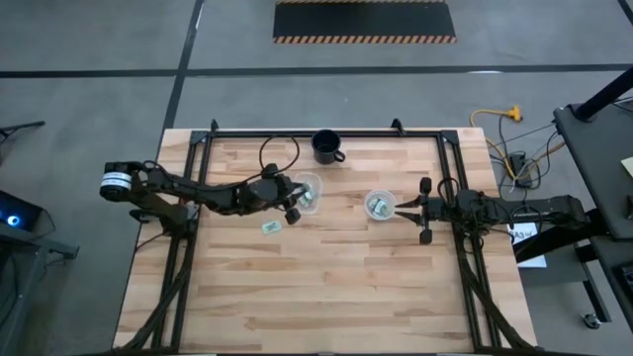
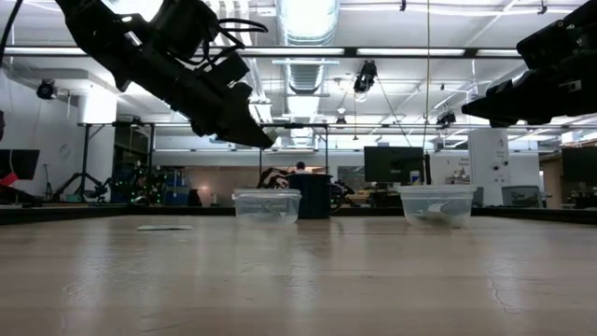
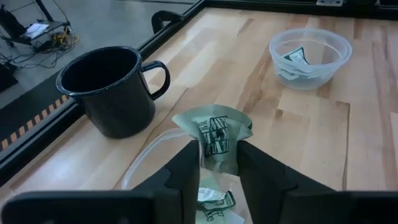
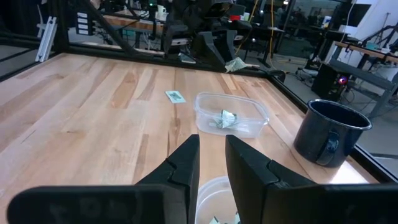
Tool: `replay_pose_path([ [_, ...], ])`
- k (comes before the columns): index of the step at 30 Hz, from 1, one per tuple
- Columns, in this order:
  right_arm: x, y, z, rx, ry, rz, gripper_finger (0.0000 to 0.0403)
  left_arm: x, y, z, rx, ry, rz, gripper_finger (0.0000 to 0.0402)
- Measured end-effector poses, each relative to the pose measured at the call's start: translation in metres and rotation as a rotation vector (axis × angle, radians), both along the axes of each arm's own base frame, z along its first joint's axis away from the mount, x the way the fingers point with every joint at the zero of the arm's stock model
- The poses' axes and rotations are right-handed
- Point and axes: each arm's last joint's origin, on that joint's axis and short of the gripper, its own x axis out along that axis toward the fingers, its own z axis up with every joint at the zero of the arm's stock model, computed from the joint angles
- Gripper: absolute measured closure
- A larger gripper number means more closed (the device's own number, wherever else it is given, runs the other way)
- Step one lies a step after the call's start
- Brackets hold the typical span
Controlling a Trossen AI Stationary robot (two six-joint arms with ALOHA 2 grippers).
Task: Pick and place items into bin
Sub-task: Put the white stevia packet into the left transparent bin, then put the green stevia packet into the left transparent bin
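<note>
The mug (image 1: 327, 146) stands at the table's (image 1: 326, 297) far edge, dark and with nothing seen in it, its handle turned toward the right arm's side. Nearer than the mug and a little toward the left arm sits one clear cup (image 1: 308, 193); it holds at least one pale green and white packet, seen lying flat in its bottom in the left wrist view (image 3: 211, 200). A second cup (image 1: 380, 205) stands nearer than the mug and toward the right arm's side, with a couple of packets crumpled inside (image 3: 297, 61).

The left gripper (image 3: 219, 163) hangs over the first cup, its fingers pinched on a packet (image 3: 214, 134). That packet stands on end between the fingers, long axis roughly upright, its free top bent and fanned out above the fingertips with the printed face toward the wrist camera.

One loose packet (image 1: 270, 226) lies flat on the bare wood, beyond the first cup from the mug and toward the left arm's side, its long axis running roughly across the table, slightly skewed.

The right gripper (image 1: 425, 210) waits just beside the second cup, on the side away from the first cup, fingers (image 4: 184, 165) parted and holding nothing.
</note>
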Motion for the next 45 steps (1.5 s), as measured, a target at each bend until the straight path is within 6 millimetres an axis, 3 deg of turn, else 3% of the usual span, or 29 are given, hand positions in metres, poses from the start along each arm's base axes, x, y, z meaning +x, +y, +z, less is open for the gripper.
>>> replay_pose_path([
  [15,0.0,0.0,0.0,0.0,0.0,0.0,0.0335,-0.001,0.0,-0.002,0.006,0.011,-0.003,0.0212],
  [23,0.0,0.0,0.0,0.0,0.0,0.0,0.0335,-0.002,-0.001,-0.001,-0.001,0.005,-0.014,0.021],
  [33,0.0,0.0,0.0,0.0,0.0,0.0,0.0335,-0.005,-0.005,0.005,-0.077,0.005,-0.155,0.021],
  [45,0.0,0.0,0.0,0.0,0.0,0.0,0.0335,-0.034,-0.01,0.026,-0.238,0.077,-0.156,0.021],
])
